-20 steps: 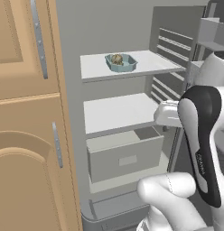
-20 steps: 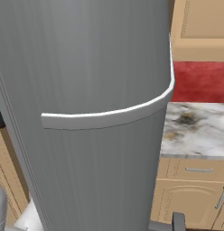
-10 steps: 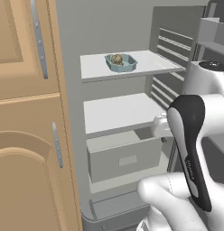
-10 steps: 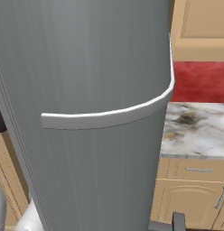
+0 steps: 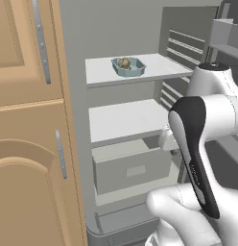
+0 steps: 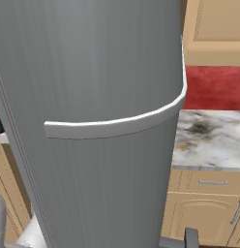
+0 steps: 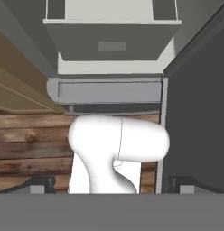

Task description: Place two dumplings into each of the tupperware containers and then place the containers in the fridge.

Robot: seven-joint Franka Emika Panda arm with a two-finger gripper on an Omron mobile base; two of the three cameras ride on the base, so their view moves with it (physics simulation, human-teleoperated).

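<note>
The fridge stands open in the left base view, showing white shelves and a grey drawer. On its top shelf sits the small light blue tupperware container, and a tan dumpling shows inside it. My arm is bent in front of the lower shelves, well below that container. In the hand view my gripper points down at the fridge's base and drawer. It is open, its dark fingertips stand far apart, and nothing is held between them.
Tan wooden cabinet doors flank the fridge on the left. The open grey fridge door stands close on the right, its racks facing the arm. Beyond it are a marble counter and a red wall. Wooden floor lies below.
The arm has brought its wrist lower in front of the shelves, its dark forearm shifting left and its white upper link swinging into view at the right. The blue container has stayed on the top shelf.
</note>
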